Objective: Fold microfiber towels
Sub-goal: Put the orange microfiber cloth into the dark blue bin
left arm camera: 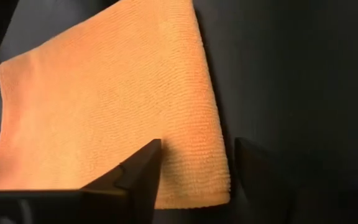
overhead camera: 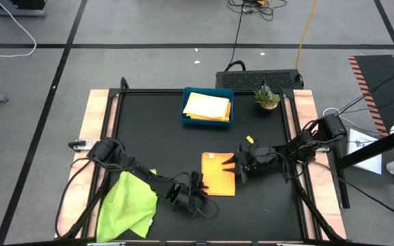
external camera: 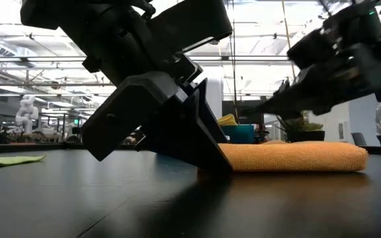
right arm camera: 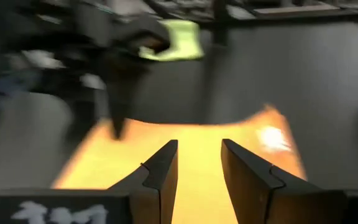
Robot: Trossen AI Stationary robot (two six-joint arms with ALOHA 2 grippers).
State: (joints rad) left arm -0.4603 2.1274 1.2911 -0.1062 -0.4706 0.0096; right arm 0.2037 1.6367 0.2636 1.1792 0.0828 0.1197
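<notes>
Lying flat near the front middle of the black table point(overhead camera: 142, 130), the folded orange microfiber towel point(overhead camera: 218, 173) has the left gripper point(overhead camera: 198, 192) at its near left corner and the right gripper point(overhead camera: 235, 164) at its right edge. A lime green microfiber towel point(overhead camera: 127, 205) lies crumpled to the left; the rigid blue tray point(overhead camera: 208, 120) holds yellow cloths point(overhead camera: 208, 106). Low down, the left fingertip point(external camera: 213, 158) touches the orange towel's edge. Each wrist view shows its fingers spread apart over the orange cloth, gripping nothing.

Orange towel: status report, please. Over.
Left gripper open at orange towel edge. Right gripper open over its other side. Towel folded flat. Nothing in the way.
</notes>
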